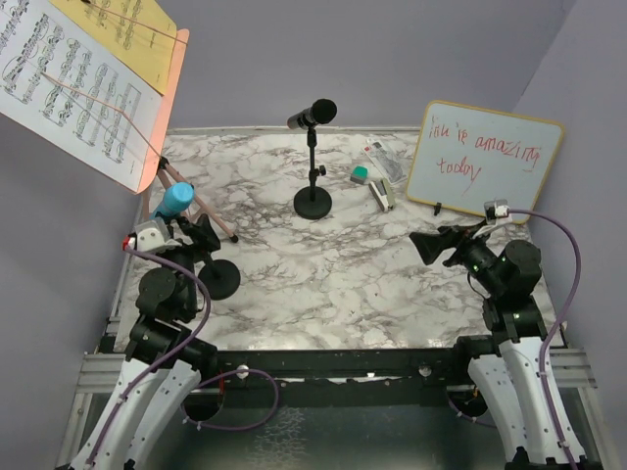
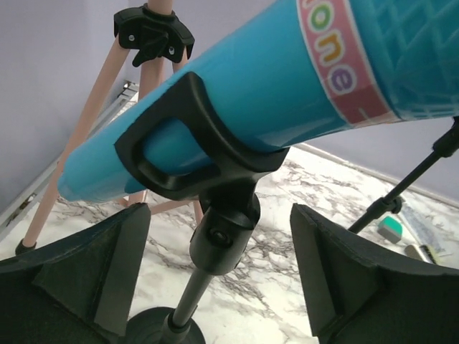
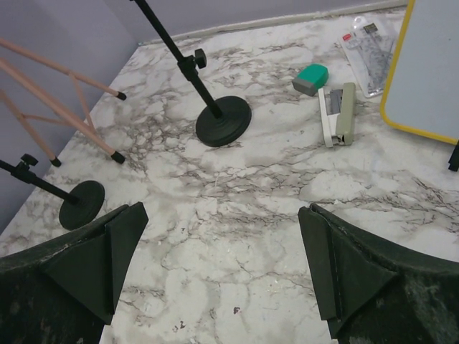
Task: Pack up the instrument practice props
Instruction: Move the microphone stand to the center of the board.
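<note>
The blue microphone sits tilted in the clip of a black round-based mic pole at the left. In the left wrist view the blue microphone fills the top, and the clip and pole stand between my fingers. My left gripper is open, with a jaw on each side of the pole just below the clip. The black microphone sits on the second pole at the back middle. The pink music rack holds sheet-music pages at the top left. My right gripper is open and empty above the marble.
A yellow-framed whiteboard stands at the back right. A stapler, a green eraser and a clear packet lie beside it. Pink tripod legs stand just left of the blue microphone's pole. The marble table has a metal edge.
</note>
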Robot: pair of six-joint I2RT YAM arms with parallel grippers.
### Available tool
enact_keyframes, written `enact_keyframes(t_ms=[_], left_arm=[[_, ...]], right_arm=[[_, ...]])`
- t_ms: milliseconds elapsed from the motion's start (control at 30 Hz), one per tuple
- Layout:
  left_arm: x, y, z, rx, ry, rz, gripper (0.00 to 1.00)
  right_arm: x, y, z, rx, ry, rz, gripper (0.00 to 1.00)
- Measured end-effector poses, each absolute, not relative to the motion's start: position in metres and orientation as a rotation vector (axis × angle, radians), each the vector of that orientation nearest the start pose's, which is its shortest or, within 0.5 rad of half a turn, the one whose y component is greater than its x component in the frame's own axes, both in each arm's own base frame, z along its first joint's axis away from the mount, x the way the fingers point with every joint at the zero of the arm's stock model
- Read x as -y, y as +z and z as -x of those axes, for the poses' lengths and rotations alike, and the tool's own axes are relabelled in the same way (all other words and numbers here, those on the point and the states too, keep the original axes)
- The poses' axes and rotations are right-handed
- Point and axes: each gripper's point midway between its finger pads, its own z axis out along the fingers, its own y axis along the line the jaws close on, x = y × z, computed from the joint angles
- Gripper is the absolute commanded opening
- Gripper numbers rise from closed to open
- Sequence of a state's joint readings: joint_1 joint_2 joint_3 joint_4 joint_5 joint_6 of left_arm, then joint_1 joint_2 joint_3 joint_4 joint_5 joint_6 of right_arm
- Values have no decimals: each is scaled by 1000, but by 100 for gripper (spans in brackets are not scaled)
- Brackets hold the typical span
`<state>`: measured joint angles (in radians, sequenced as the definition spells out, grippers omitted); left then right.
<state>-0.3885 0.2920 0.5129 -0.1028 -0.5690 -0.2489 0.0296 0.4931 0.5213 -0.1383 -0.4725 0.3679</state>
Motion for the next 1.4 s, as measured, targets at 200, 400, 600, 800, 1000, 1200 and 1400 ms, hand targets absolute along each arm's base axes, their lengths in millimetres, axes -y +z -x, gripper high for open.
enact_keyframes(t_ms=[200, 400, 600, 800, 1000, 1200, 1400], left_arm=[[9, 284, -253, -1422, -93, 356, 45], [8, 285, -255, -1406, -50, 314, 14], [16, 288, -254, -1407, -55, 225, 0], [56, 286, -255, -1429, -172, -14, 0], [114, 289, -263, -1430, -380, -258, 0], [177, 292, -280, -1472, -644, -437, 0], [219, 292, -279, -1457, -830, -507, 0]], right_arm=[[-111, 251, -236, -1662, 705, 132, 100], [-114, 252, -232, -1640, 711, 158, 100], [-116, 244, -234, -1644, 723, 155, 100], [-130, 236, -234, -1632, 840, 157, 100], [-147, 224, -227, -1666, 965, 220, 100], [-158, 223, -224, -1703, 1040, 274, 100], [-171, 211, -227, -1816, 1174, 271, 98]])
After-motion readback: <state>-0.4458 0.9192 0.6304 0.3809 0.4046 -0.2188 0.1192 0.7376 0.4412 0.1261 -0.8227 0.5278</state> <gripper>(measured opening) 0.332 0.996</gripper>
